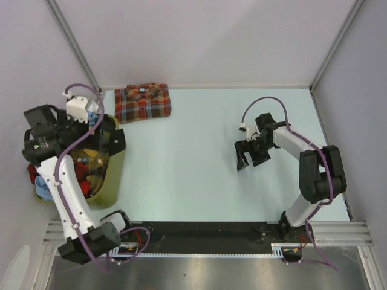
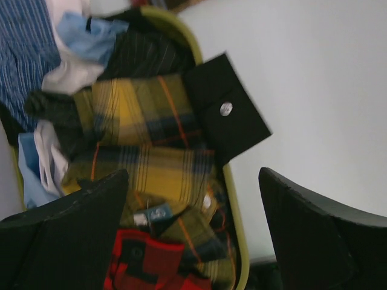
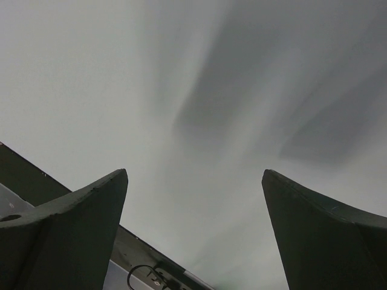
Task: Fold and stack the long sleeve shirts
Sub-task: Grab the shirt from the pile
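The red-orange plaid long sleeve shirt lies folded at the table's far left. The yellow-and-black plaid shirt lies crumpled in an olive basket among other clothes; it also shows in the top view. My left gripper hangs open and empty above the basket, over this shirt and the basket's rim; in the top view it is over the basket's far end. My right gripper is open and empty above the bare table at the right, seen also in its wrist view.
The basket stands at the table's left edge. It holds a red-and-black cloth, a blue striped cloth and a light blue cloth. A black tag hangs on its rim. Grey walls enclose the table. A black rail runs along the near edge.
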